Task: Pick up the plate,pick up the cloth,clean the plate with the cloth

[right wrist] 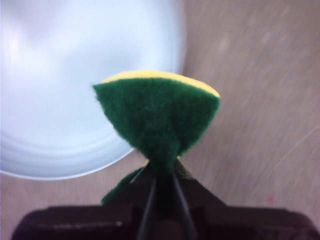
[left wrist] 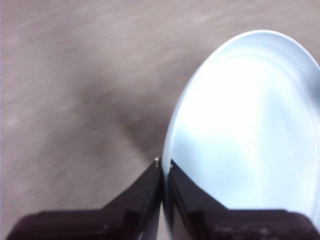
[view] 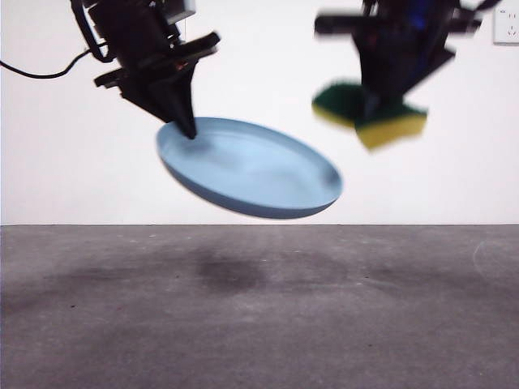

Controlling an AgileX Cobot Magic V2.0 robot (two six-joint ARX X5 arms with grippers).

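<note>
High above the counter (view: 259,324), the left claw (view: 188,126) pinches the stiff, smooth light-blue plate (view: 251,166) by its rim; beside it, the right claw (view: 388,105) squeezes the soft sponge (view: 369,113) mid-body.

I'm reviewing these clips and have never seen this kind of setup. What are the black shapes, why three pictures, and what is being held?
This is a robot with two arms at a grey table; each arm ends in a gripper with two black jaws. The front view looks level across the table from low down. The other two pictures come from cameras on the arms' wrists, so each shows its own jaws rising from the bottom edge.

The left gripper is shut on the rim of the light-blue plate, holding it tilted in the air above the table. The right gripper is shut on the cloth, really a yellow sponge with a green scouring layer, squeezed in the middle. It hangs beside the plate's far edge, not touching it in the front view.
</note>
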